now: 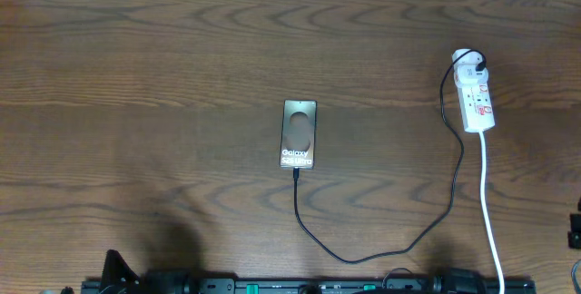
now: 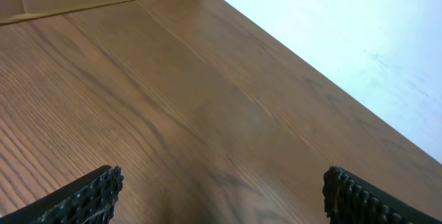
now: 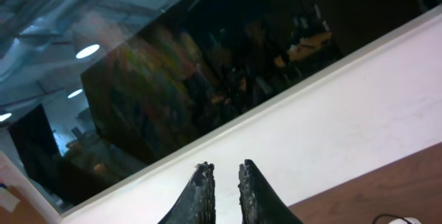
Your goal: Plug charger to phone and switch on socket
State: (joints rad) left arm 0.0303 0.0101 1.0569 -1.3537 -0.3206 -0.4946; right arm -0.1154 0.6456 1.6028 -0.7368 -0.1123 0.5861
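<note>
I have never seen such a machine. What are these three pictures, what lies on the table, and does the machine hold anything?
This is a robot with two arms at a wooden table. Each arm ends in a two-finger tool. One picture is taken from above the table. The other two come from small cameras on the wrists, so each shows its own tool's fingers at the bottom.

From above you see a dark phone in the middle. A thin black charger cable runs from the phone's lower end to a white socket strip at the right, which has its own white cord.

The left tool stands wide open over bare wood. The right tool points up at a wall and window; its fingers are nearly together, with only a narrow gap. Neither tool holds anything.
</note>
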